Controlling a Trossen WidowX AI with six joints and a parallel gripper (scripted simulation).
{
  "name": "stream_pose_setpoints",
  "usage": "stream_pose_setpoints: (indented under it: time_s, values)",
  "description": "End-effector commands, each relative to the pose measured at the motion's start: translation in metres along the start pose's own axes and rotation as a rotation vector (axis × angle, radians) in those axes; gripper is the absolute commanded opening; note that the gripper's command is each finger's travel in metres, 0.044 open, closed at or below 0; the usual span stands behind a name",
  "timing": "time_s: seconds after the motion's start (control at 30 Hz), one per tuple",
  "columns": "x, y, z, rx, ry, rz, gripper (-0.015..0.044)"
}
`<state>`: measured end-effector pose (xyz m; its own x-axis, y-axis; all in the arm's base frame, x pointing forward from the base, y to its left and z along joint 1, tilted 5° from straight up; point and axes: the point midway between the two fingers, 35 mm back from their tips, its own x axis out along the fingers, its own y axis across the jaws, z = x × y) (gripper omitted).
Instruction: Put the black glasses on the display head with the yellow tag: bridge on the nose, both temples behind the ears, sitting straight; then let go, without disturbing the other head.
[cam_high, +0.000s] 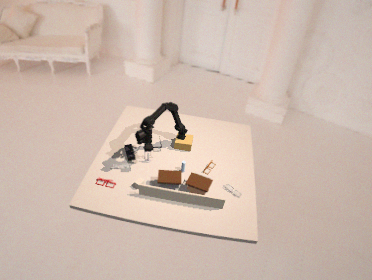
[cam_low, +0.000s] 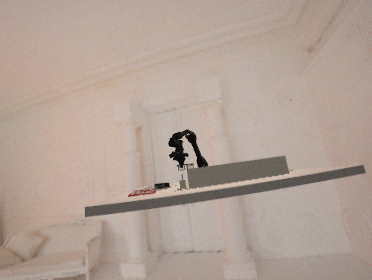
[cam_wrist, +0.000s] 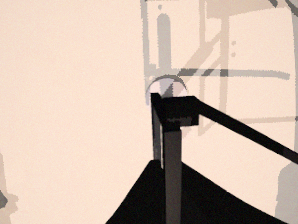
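Note:
My gripper is shut on the black glasses. In the wrist view a black frame piece stands up between my fingers, and one thin temple runs off to the lower right. The gripper hangs low over the left middle of the cream board, left of the arm's yellow base block. Two brown display heads stand side by side near the board's front, to the right of and nearer than my gripper. A small pale blue tag stands between them. I cannot make out a yellow tag.
A long grey wall runs in front of the heads. A dark boxy object lies left of the gripper. Red glasses lie at the front left, orange glasses right of the heads, and pale glasses further right.

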<state>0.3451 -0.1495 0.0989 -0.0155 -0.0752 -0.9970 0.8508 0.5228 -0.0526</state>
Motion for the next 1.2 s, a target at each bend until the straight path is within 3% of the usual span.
stream_pose_setpoints:
  time_s: [0.0,0.83,1.17]
  values:
    - [0.005,-0.001,0.007,0.145,0.008,-0.012,0.0]
    - [0.012,-0.003,0.048,1.074,-0.001,-0.014,0.0]
    - [0.013,-0.003,0.05,1.099,-0.001,-0.014,0.0]
